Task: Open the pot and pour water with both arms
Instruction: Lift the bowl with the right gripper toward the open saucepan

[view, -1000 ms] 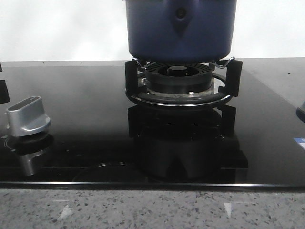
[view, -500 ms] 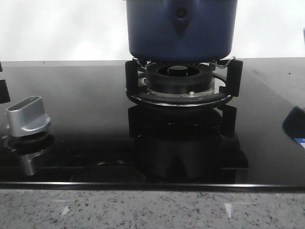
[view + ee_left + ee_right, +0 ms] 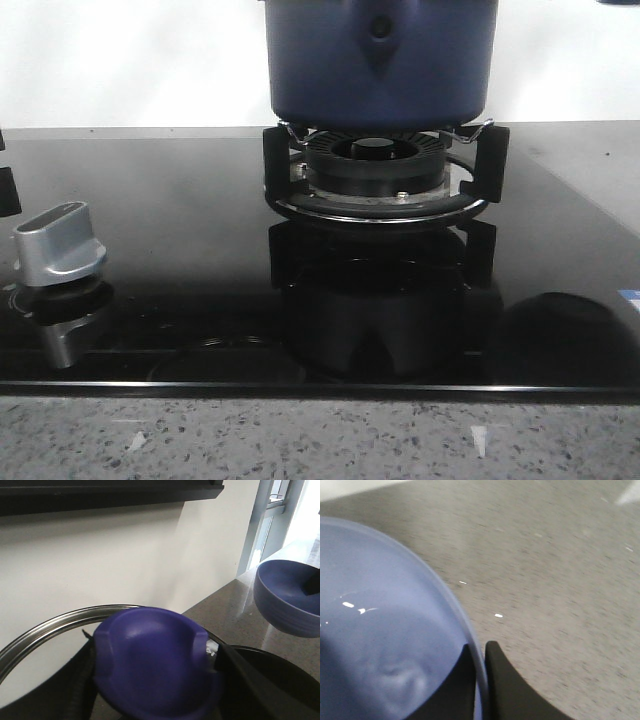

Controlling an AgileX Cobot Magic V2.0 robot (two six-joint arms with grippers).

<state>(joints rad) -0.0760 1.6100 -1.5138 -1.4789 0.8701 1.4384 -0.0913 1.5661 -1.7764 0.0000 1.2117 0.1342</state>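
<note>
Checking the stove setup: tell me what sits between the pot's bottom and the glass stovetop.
In the front view, the black burner ring sits under the pot, inside a black pot stand that rests on the glass stovetop.

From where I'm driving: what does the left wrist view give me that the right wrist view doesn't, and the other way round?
Left wrist only: the rounded blue-purple lid knob with the left gripper closed around it, the shiny steel lid rim and the white wall.

Right wrist only: a close look at the right gripper, one finger inside and one outside the bowl's rim, pinching it.

Both: the round blue ceramic bowl, seen from outside by the left wrist and from inside by the right, and the speckled grey countertop.
</note>
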